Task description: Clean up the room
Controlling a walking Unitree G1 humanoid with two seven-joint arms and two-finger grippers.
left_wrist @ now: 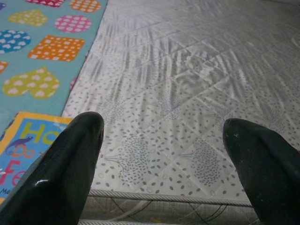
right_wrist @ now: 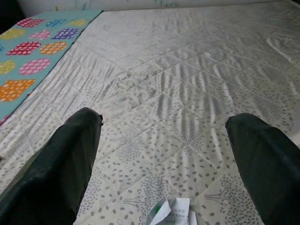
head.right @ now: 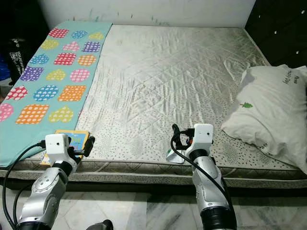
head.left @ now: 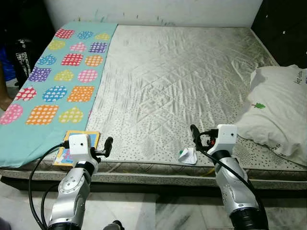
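Note:
A crumpled white paper scrap (head.left: 188, 155) lies near the front edge of the quilted grey mattress (head.left: 177, 76). My right gripper (head.left: 195, 134) hovers open well above the scrap, which sits low between the fingers (right_wrist: 70, 154) in the right wrist view. A colourful children's book (head.left: 92, 136) rests at the front left, partly on the teal blanket (head.left: 57, 91). My left gripper (head.left: 106, 145) is open at the mattress edge beside the book (left_wrist: 23, 140), holding nothing.
A white pillow (head.left: 278, 110) lies on the right side of the bed. A black bag (head.left: 21, 57) stands on the floor to the left, and dark furniture (head.left: 283, 28) lines the right. Marble floor (head.left: 158, 211) runs along the bed's front.

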